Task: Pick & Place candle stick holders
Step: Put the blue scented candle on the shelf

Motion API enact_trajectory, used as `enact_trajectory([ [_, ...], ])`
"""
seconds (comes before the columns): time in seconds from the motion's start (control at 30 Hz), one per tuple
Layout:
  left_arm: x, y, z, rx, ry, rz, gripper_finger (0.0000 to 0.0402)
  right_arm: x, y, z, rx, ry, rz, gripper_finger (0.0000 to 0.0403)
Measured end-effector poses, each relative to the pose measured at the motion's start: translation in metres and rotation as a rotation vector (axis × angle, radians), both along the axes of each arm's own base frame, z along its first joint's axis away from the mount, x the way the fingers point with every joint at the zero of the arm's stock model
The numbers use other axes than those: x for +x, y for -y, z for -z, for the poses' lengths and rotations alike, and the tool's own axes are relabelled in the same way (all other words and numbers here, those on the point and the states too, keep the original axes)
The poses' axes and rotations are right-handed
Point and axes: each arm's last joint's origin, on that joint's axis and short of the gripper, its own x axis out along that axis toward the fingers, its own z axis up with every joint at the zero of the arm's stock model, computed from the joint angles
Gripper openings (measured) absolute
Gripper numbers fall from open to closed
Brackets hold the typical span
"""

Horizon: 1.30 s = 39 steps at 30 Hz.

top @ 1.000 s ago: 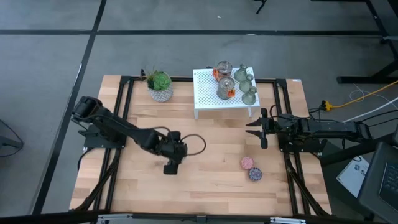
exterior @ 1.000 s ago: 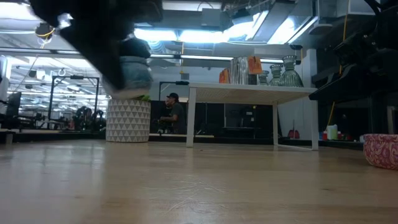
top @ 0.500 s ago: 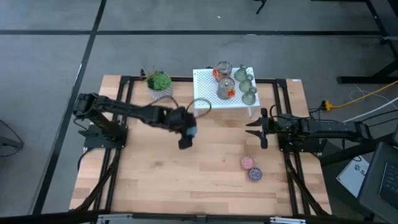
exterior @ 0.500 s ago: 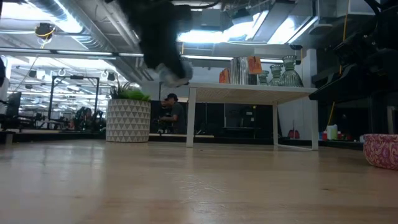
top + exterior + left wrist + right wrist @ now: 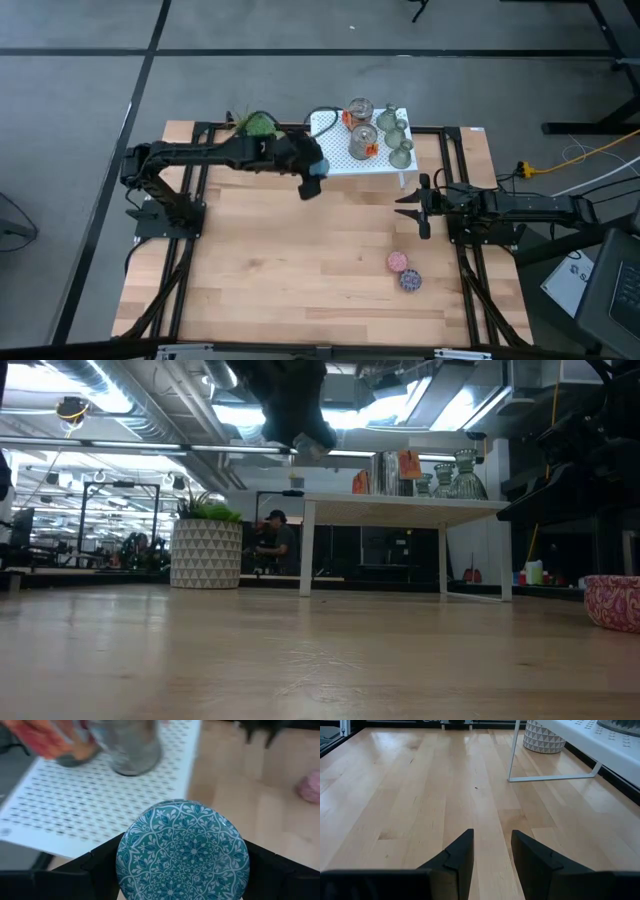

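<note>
While the left gripper [image 5: 312, 178] hangs above the near-left corner of the white perforated stand [image 5: 335, 160], its fingers pinch a round blue patterned disc [image 5: 182, 852] by the rim, the disc's face filling the space between them in the left wrist view. Just ahead of it on the stand are two glass jars [image 5: 361, 128] with orange labels, and beyond those, at the stand's far end, the three olive-grey candle stick holders [image 5: 396, 133] stand close together. The right gripper [image 5: 418, 207] waits low over the wooden table [image 5: 300, 270] near the stand's right leg, fingers slightly apart and gripping nothing; a pink disc [image 5: 398, 261] and a purple disc [image 5: 410, 280] lie beside it.
</note>
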Motion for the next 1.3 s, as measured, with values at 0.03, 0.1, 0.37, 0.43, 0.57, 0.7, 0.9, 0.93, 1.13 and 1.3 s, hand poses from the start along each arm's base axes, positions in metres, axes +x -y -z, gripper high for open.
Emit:
enact_trajectory([
  [0.03,-0.001,-0.005,0.0,0.007,0.002,-0.011,0.0297,0.0,0.0,0.0,0.0,0.0,0.0,0.0135],
  [0.1,-0.002,-0.015,-0.002,0.017,0.017,-0.04,0.0297,0.0,0.0,0.0,0.0,0.0,0.0,0.0135],
  [0.37,0.011,-0.055,0.01,0.016,0.116,-0.074,0.0297,0.0,0.0,0.0,0.0,-0.001,0.0,0.0135],
  [0.43,0.014,-0.065,0.019,0.007,0.101,-0.09,0.0297,0.0,0.0,0.0,0.0,0.0,0.0,0.0135],
  [0.57,0.017,-0.081,0.035,-0.005,0.066,-0.126,0.0297,0.0,0.0,0.0,0.0,0.0,0.001,0.0135],
  [0.7,0.019,-0.087,0.039,-0.001,0.071,-0.144,0.0298,0.0,0.0,0.0,0.0,0.0,0.0,0.0135],
  [0.9,0.023,-0.084,0.04,0.015,0.078,-0.108,0.032,0.0,0.0,0.0,0.0,0.0,0.001,0.0135],
  [0.93,0.023,-0.083,0.04,0.019,0.074,-0.102,0.0324,0.0,0.0,0.0,0.0,0.0,0.0,0.0135],
  [1.13,0.025,-0.077,0.04,0.022,0.073,-0.086,0.0336,0.0,0.0,0.0,0.0,0.0,0.001,0.0135],
  [1.3,0.028,-0.072,0.039,0.064,0.068,-0.076,0.0337,0.0,0.0,0.0,0.0,0.0,0.0,0.0135],
])
